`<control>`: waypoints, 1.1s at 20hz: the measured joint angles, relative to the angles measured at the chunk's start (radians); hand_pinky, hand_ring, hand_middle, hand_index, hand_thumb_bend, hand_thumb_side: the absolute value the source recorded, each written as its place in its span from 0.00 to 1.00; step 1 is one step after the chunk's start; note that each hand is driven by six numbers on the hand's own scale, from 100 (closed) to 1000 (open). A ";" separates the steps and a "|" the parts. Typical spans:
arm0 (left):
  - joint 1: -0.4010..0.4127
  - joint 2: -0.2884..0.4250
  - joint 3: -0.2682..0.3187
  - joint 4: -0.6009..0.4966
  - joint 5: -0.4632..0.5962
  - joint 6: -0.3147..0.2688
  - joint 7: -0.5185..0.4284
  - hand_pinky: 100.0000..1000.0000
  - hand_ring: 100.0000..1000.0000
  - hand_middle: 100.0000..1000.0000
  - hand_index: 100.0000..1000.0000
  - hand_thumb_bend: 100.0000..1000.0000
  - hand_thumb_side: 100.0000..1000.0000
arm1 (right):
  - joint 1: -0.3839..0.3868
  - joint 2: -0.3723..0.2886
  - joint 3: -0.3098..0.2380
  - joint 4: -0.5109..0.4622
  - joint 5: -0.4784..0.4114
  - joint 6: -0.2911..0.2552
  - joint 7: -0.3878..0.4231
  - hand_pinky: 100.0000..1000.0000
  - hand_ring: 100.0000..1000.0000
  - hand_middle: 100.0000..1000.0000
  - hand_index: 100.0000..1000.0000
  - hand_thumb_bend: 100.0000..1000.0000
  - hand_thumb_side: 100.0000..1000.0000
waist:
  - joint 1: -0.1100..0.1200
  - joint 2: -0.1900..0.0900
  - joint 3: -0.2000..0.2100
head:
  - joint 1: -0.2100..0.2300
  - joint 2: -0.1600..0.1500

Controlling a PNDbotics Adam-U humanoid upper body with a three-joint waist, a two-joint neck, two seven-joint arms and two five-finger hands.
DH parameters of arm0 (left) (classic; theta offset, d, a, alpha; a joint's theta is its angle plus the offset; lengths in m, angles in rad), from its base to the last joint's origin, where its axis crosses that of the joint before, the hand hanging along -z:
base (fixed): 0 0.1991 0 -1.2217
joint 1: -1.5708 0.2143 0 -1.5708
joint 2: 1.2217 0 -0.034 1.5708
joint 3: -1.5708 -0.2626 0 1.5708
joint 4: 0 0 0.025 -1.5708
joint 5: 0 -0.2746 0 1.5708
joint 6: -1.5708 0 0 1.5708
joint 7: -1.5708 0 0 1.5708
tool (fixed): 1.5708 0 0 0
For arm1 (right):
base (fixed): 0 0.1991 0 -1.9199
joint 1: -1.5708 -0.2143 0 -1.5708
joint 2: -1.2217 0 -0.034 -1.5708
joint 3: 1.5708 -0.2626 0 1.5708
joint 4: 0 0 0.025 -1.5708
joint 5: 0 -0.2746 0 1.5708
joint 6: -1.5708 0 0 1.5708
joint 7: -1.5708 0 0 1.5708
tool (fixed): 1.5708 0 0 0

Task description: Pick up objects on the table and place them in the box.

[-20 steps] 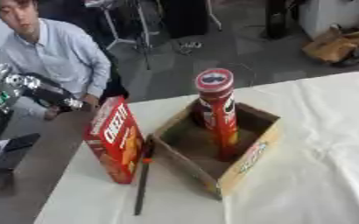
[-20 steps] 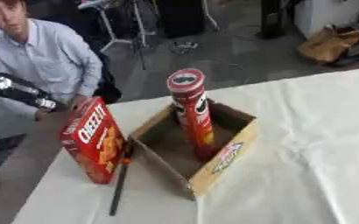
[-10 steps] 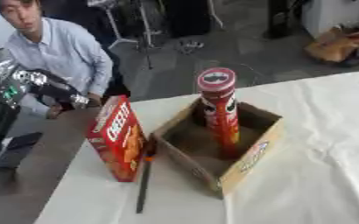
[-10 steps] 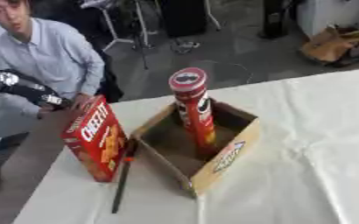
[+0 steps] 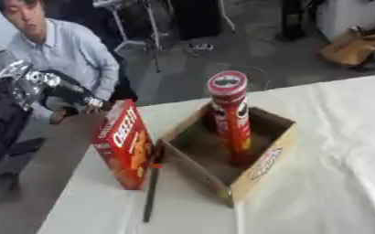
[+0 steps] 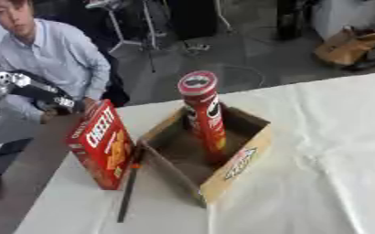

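A red cracker box point(image 5: 125, 142) stands upright on the white tablecloth, just left of an open cardboard box point(image 5: 264, 157). Inside the cardboard box a tall red chips can point(image 5: 232, 114) stands upright. A thin black stick with an orange bit point(image 5: 152, 189) lies on the cloth between the two boxes, pointing toward the front edge. My left hand point(image 5: 77, 100) hangs off the cloth's left edge, up and left of the cracker box and apart from it. My right hand shows in neither view.
The cloth's left edge point(image 5: 66, 183) runs close past the cracker box, with bare grey-brown tabletop beyond. White cloth point(image 5: 343, 151) stretches to the right of the cardboard box. A brown bag point(image 5: 355, 45) and stands sit on the floor behind the table.
My left arm has drifted a little to the right, closer to the cracker box. The boxes, can and stick have not moved.
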 measured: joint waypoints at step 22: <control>-0.010 -0.065 0.032 0.047 -0.190 0.029 -0.029 1.00 1.00 1.00 1.00 0.48 1.00 | 0.000 0.003 0.000 0.000 -0.009 0.008 -0.001 0.87 0.87 0.58 0.59 0.00 1.00 | 0.000 0.000 -0.005 | 0.007 0.008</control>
